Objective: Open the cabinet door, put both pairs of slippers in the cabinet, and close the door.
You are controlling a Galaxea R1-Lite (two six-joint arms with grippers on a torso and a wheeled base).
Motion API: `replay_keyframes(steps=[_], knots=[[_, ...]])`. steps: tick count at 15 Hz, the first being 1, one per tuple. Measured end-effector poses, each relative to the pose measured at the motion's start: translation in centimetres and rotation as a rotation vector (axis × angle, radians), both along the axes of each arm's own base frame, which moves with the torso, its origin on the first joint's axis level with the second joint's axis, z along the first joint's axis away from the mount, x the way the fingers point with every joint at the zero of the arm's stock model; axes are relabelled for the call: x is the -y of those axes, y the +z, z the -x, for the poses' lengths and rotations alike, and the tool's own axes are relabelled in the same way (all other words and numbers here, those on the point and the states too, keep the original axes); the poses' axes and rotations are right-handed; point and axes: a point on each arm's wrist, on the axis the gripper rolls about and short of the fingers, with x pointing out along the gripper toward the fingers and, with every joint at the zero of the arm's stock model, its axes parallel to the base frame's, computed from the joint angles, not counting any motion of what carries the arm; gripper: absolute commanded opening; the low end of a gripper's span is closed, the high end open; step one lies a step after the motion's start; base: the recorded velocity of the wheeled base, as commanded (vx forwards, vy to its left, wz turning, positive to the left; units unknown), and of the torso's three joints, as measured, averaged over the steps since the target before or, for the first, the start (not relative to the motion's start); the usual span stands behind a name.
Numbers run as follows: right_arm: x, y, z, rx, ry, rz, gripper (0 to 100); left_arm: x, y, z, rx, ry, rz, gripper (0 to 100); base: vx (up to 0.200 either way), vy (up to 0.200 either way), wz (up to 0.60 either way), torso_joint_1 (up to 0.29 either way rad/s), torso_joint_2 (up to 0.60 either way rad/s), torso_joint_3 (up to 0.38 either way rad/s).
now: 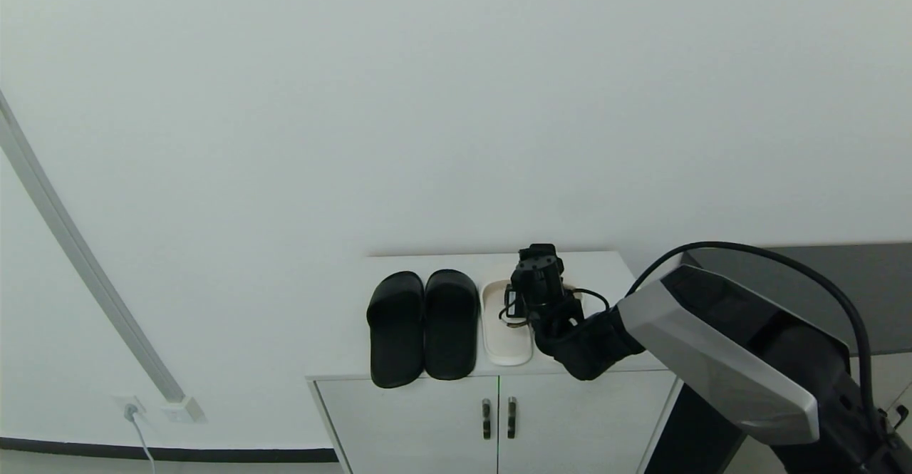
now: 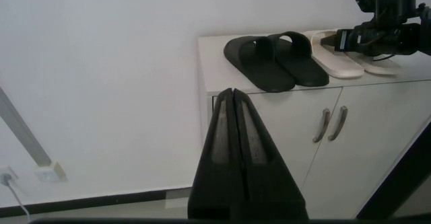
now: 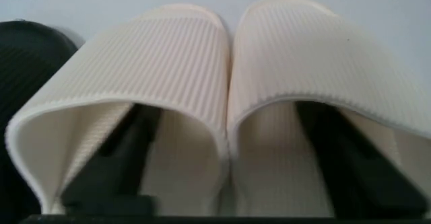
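Wrist footage is showing me what the head camera hides: the right gripper (image 1: 539, 274) starting to close, a finger (image 3: 111, 163) under each strap of two cream slippers (image 3: 168, 56) atop the closed cabinet (image 1: 413, 424), beside two black slippers (image 1: 422, 324). Left gripper (image 2: 234, 130) is hanging closed.

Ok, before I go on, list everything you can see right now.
black slippers: one pair, black, on the cabinet top, left part
cream slippers: one pair, cream, right of the black pair
cabinet: one, white, against the wall, doors shut
door handles: two, dark, where the doors meet
wall socket: one, white, low, left of the cabinet
left gripper: black, shut, in front of the cabinet
right gripper: black, open, a finger under each cream strap
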Motion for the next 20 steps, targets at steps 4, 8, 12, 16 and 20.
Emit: replay_keyframes(steps=[4, 8, 12, 16, 20], knots=[[0.0, -0.4, -0.2, 0.0, -0.003, 0.003, 0, 0.0, 0.0, 0.0, 0.0, 0.0, 0.0, 0, 0.0, 0.0, 0.0, 0.0, 0.0, 0.0], [0.2, 0.3, 0.6, -0.005, -0.004, 0.01, 0, 0.0, 0.0, 0.0, 0.0, 0.0, 0.001, 0, 0.0, 0.0, 0.0, 0.0, 0.0, 0.0], [1.4, 3.5, 4.2, 0.014, 0.04, 0.039, 0, 0.0, 0.0, 0.0, 0.0, 0.0, 0.0, 0, 0.0, 0.0, 0.0, 0.0, 0.0, 0.0], [3.8, 6.4, 12.1, 0.024, 0.215, 0.089, 0, 0.0, 0.0, 0.0, 0.0, 0.0, 0.0, 0, 0.0, 0.0, 0.0, 0.0, 0.0, 0.0], [7.8, 8.8, 20.9, -0.022, 0.516, 0.058, 0, 0.0, 0.0, 0.0, 0.0, 0.0, 0.001, 0, 0.0, 0.0, 0.0, 0.0, 0.0, 0.0]])
